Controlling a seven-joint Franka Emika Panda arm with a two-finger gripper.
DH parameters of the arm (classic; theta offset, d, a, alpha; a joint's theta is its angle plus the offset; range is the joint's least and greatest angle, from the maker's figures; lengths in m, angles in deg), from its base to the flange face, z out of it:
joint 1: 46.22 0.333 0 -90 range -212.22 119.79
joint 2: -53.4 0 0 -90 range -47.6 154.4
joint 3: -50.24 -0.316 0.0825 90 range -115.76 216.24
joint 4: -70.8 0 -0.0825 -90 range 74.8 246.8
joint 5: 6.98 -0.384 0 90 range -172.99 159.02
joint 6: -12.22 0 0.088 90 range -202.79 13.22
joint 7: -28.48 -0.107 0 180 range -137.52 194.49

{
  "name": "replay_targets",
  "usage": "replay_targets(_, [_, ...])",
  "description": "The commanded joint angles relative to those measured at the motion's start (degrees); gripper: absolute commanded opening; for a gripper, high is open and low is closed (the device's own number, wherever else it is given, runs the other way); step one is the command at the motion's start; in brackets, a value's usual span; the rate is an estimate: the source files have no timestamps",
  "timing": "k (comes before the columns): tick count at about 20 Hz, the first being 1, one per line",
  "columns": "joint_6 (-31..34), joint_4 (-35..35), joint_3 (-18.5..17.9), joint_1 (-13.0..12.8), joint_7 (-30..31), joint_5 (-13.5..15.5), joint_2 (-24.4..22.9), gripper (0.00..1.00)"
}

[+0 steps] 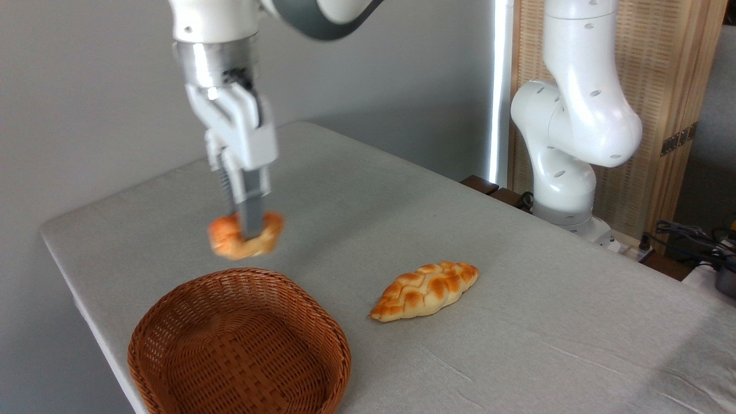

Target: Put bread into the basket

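We seem to be in a robot test room set up inside an ordinary indoor space. A white robot arm is bolted at the far edge of a worktop covered in grey cloth. Behind it we see a plain grey wall, a slatted wooden screen, and loose cables at the right edge.
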Motion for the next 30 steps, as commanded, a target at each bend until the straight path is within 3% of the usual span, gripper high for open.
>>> replay_targets(1, [-8.9, -2.7, 0.4, 0.4, -1.8, -0.6, 7.7, 0.41])
replay_targets(3, [-11.8, -2.8, 2.2, 0.3, -2.5, -3.0, 11.0, 0.45])
replay_targets(4, [-14.0, -2.7, 3.1, 0.4, -2.7, -3.5, 12.6, 0.56])
replay_targets(5, [-15.9, -2.7, 4.0, 0.3, -2.9, -4.1, 14.2, 0.57])
replay_targets(6, [-16.6, -2.6, 4.9, 0.3, -2.9, -4.8, 14.9, 0.69])
replay_targets(9, [-16.4, -2.5, 5.1, 0.4, -2.3, -5.1, 14.7, 0.91])
replay_targets(12, [-16.4, -2.6, 5.1, 0.5, -2.3, -5.0, 14.5, 1.00])
replay_targets(30, [-12.5, -2.9, 4.7, 2.3, -2.1, -4.2, 11.0, 1.00])
